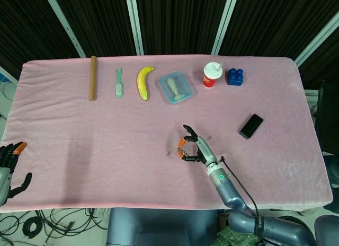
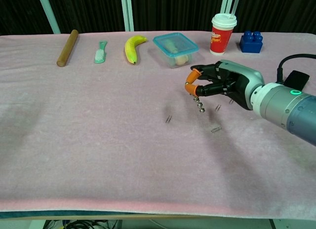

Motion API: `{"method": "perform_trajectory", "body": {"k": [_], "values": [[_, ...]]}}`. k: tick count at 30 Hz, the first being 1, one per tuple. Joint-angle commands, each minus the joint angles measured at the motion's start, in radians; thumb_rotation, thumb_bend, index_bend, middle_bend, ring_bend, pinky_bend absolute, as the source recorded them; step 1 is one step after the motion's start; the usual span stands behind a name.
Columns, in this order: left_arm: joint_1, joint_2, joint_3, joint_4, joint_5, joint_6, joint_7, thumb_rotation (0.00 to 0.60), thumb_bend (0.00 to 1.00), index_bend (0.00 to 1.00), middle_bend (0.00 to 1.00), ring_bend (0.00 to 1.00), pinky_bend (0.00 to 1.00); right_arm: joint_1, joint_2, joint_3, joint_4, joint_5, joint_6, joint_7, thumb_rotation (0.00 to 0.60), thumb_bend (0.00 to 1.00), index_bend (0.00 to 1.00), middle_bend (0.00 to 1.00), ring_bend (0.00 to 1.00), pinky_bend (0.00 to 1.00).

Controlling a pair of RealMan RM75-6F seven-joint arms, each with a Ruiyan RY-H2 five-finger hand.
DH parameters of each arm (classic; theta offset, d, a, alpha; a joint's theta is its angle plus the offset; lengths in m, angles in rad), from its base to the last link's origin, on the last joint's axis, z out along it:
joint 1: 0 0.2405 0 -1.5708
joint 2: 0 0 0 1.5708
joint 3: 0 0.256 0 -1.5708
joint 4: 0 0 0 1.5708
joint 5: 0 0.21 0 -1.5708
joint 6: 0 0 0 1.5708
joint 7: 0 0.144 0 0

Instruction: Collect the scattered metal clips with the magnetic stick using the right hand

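My right hand (image 2: 222, 84) (image 1: 194, 149) hovers low over the middle right of the pink cloth and pinches the magnetic stick (image 2: 190, 84) (image 1: 181, 146). A short chain of metal pieces (image 2: 199, 105), it hangs from my fingertips. Loose clips lie on the cloth around it: one to the left (image 2: 169, 119) (image 1: 169, 154), one nearer the front (image 2: 216, 130), and one just under the hand (image 2: 217, 108). My left hand (image 1: 9, 169) hangs off the table's near left corner, its fingers apart and holding nothing.
Along the far edge lie a wooden rod (image 1: 93, 77), a green brush (image 1: 119, 82), a banana (image 1: 143, 81), a blue-lidded box (image 1: 175, 87), a red cup (image 1: 212, 75) and a blue block (image 1: 235, 77). A black block (image 1: 251, 126) lies right of my right hand.
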Motion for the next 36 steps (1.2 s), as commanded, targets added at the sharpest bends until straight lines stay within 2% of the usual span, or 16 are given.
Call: {"method": "perform_trajectory", "body": {"k": [1, 6, 16, 24, 36], "values": [[0.000, 0.000, 0.000, 0.000, 0.000, 0.000, 0.000, 0.600, 0.42, 0.07, 0.07, 0.00, 0.00, -0.008, -0.010, -0.003, 0.020, -0.017, 0.011, 0.029, 0.600, 0.37, 0.61, 0.00, 0.00, 0.17], [0.000, 0.000, 0.000, 0.000, -0.001, -0.001, 0.000, 0.600, 0.42, 0.07, 0.07, 0.00, 0.00, -0.026, -0.026, -0.010, 0.049, -0.070, 0.051, 0.091, 0.600, 0.37, 0.63, 0.00, 0.00, 0.17], [0.001, -0.003, -0.002, 0.001, -0.003, 0.002, 0.010, 0.600, 0.42, 0.07, 0.07, 0.00, 0.00, -0.062, -0.042, -0.072, 0.150, -0.225, 0.126, 0.268, 0.600, 0.39, 0.64, 0.00, 0.00, 0.17], [0.002, -0.006, -0.004, 0.000, -0.005, 0.006, 0.018, 0.600, 0.42, 0.07, 0.07, 0.00, 0.00, -0.065, -0.072, -0.107, 0.215, -0.243, 0.124, 0.312, 0.600, 0.39, 0.65, 0.00, 0.00, 0.17], [0.001, -0.005, -0.004, 0.000, -0.006, 0.002, 0.018, 0.600, 0.42, 0.07, 0.07, 0.00, 0.00, -0.057, -0.103, -0.124, 0.272, -0.255, 0.124, 0.326, 0.600, 0.39, 0.65, 0.00, 0.00, 0.17]]}}
